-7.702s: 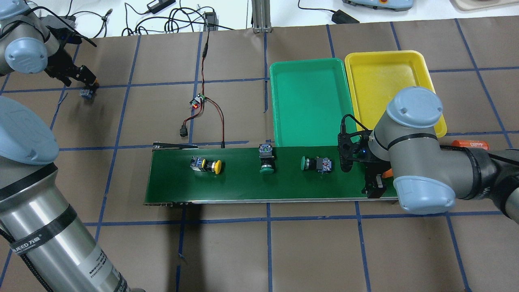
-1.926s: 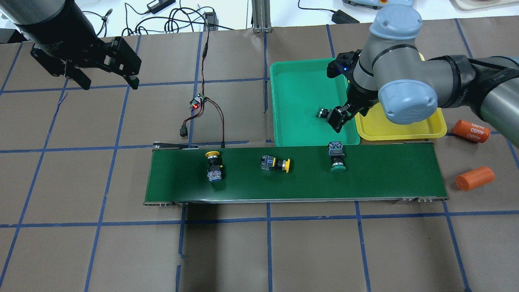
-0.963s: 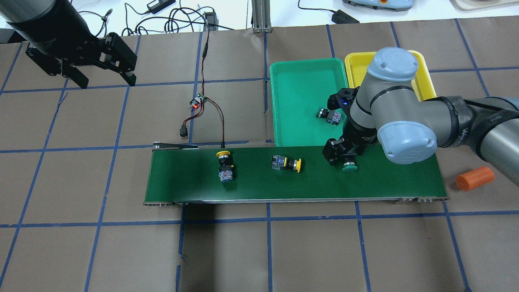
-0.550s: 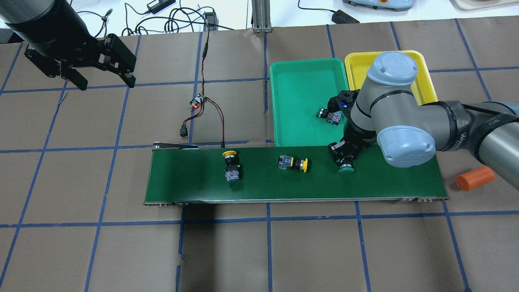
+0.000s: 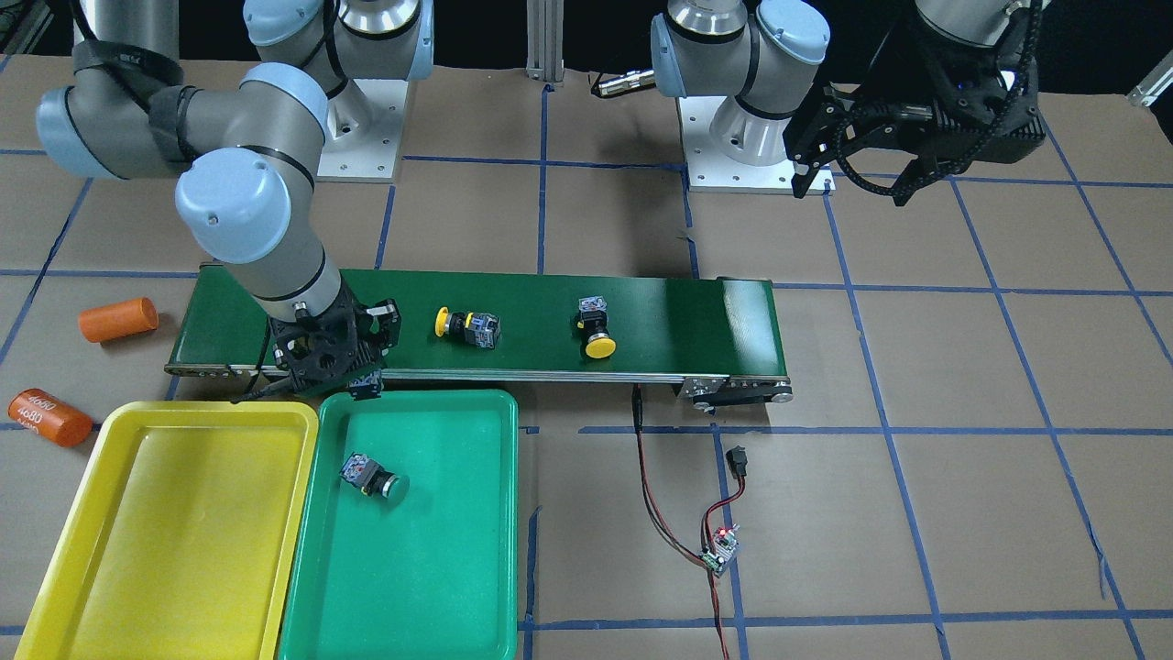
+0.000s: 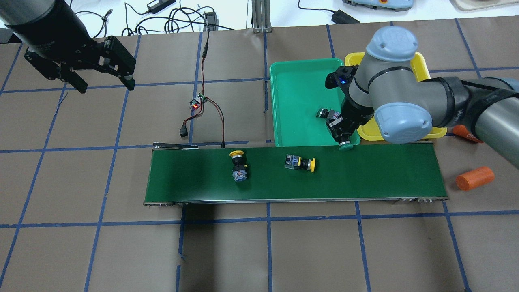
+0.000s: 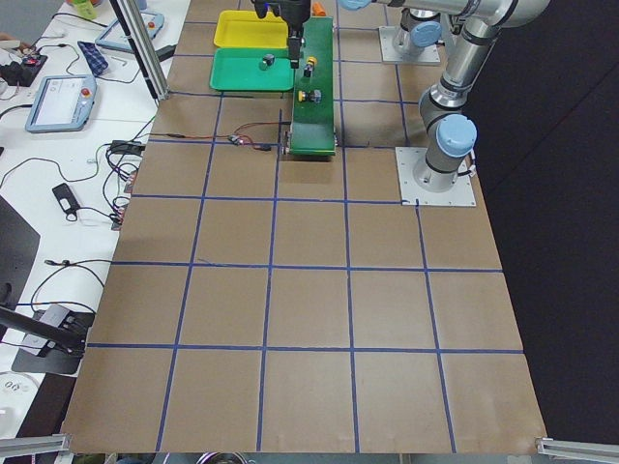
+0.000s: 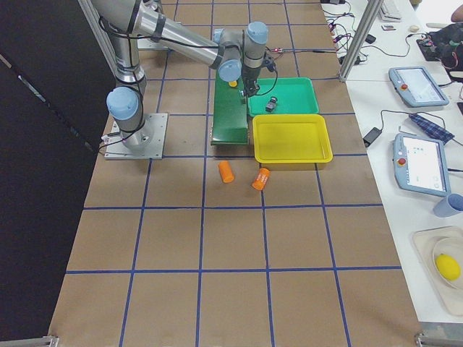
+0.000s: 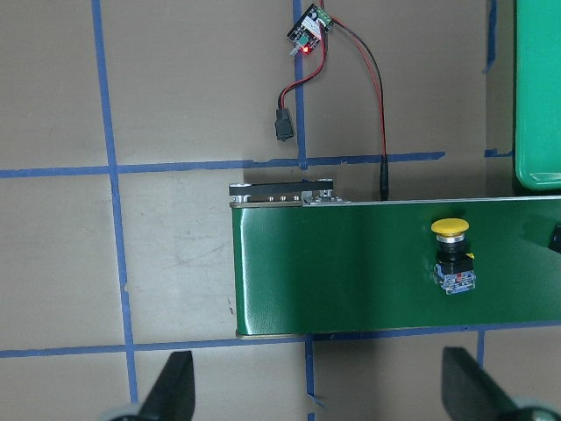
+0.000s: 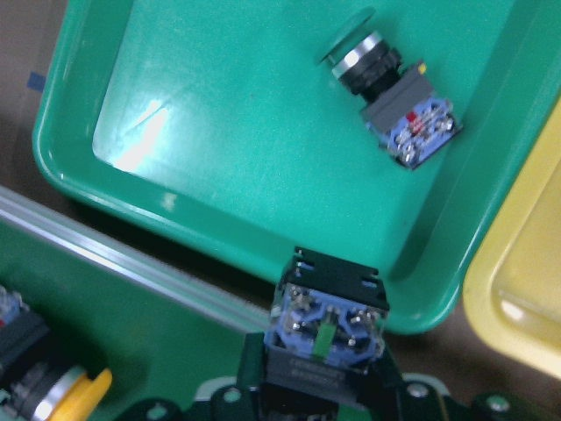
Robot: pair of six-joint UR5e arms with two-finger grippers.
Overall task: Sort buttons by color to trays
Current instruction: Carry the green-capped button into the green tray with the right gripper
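Beyond the left end of the conveyor belt (image 6: pixel 186 178), the left pincer (image 6: pixel 106 84) hovers over the table (image 6: pixel 121 243) with its jaws spread wide and nothing between them. It looks parked clear of the work, its camera looking down on that end of the belt. On the belt lie the left yellow button (image 6: pixel 238 166), nearer the left end, and the right yellow button (image 6: pixel 300 163), both on their sides and, by my reading, waiting their turn. At the belt's far edge the right pincer (image 6: pixel 344 136) is clamped on the body of the held green button (image 6: pixel 345 147), lifted off the belt at the near rim of the green tray (image 6: pixel 300 81), probably to drop it there. That tray, against the belt's far side, holds one resting green button (image 6: pixel 327 114) on its side. The yellow tray (image 6: pixel 423 69), further right beyond the belt, holds no button.
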